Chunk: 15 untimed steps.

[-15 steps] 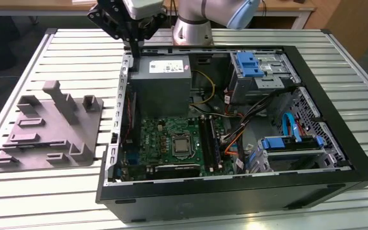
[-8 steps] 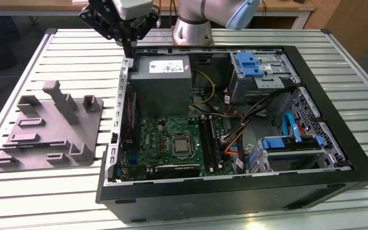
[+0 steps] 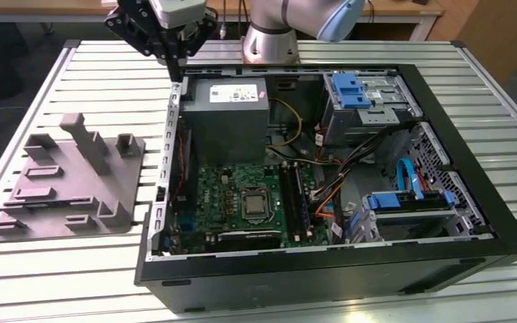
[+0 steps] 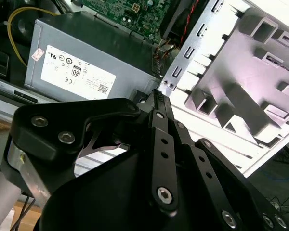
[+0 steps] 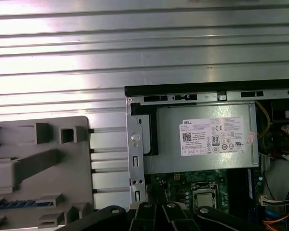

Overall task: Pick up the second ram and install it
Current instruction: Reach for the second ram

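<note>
Above the far corner of the computer case (image 3: 330,282) on the exterior view's left, the gripper (image 3: 176,64) hangs over the case wall, beside the power supply (image 3: 225,108). Its fingers (image 4: 158,103) stand together, and nothing is seen clamped between them.

The second ram (image 5: 14,204) is judged to be the slim dark blue strip lying flat in a long slot of the grey holder tray (image 3: 61,178). The tray sits on the slatted table (image 3: 61,282), just beside the case on the exterior view's left. Gripper and ram are well apart.

Inside the case, the motherboard (image 3: 231,195) lies toward the near wall. The processor (image 3: 256,205) sits at its middle, and the black memory slots (image 3: 296,195) run just to the exterior view's right of it. Whether a slot already holds a stick cannot be told.

Probable faults from this state:

- Collision at the tray. Upright posts (image 3: 88,138) stand near the slot; a descent off line would strike them or shift the tray.
- Failed grasp. Fingers brought down together would press on the stick rather than straddle it.
- Tilted grasp. A hold off the stick's middle would let it swing and meet the slot askew.
- Snagging. Loose cables (image 3: 330,182) lie close to the memory slots and could catch the stick or the fingers.
- Bad seating. A stick out of line with its slot, pressed hard, risks damage to the board.
</note>
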{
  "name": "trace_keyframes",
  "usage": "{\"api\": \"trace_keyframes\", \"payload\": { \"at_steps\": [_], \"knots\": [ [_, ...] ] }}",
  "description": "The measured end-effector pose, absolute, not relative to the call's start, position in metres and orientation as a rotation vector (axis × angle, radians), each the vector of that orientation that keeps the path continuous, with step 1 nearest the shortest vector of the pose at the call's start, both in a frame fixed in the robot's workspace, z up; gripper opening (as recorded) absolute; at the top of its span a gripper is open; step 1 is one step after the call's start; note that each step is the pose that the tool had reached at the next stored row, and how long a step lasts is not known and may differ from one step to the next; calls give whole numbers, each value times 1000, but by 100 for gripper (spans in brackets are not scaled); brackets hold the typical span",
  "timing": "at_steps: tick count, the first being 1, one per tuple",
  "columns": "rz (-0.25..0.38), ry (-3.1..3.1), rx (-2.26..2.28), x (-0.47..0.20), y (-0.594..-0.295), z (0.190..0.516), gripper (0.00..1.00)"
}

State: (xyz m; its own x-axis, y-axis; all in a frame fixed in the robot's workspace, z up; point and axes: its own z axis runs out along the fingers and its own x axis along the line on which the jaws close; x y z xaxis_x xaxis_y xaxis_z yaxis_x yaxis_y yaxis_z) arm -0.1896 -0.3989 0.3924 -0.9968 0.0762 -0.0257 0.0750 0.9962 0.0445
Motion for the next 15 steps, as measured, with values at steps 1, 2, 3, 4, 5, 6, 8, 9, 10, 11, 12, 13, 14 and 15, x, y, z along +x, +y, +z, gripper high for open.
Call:
{"api": "trace_keyframes", "payload": {
  "at_steps": [1,2,3,4,5,6,8,9,10,11,12,13,14,15],
  "knots": [
    [68,3111,118,-190,-399,392,10],
    [68,3111,118,-191,-399,392,10],
    [68,3111,118,-192,-399,392,10],
    [68,3111,118,-193,-399,392,10],
    [68,3111,118,-193,-399,392,10],
    [68,3111,118,-194,-399,392,10],
    [68,3111,118,-196,-399,392,10],
    [68,3111,118,-196,-399,392,10],
    [68,3111,118,-198,-399,392,10],
    [68,3111,118,-199,-399,392,10],
    [68,3111,118,-199,-399,391,10],
    [68,3111,118,-200,-399,391,10],
    [68,3111,118,-201,-399,391,10],
    [68,3111,118,-202,-399,391,10]
  ]
}}
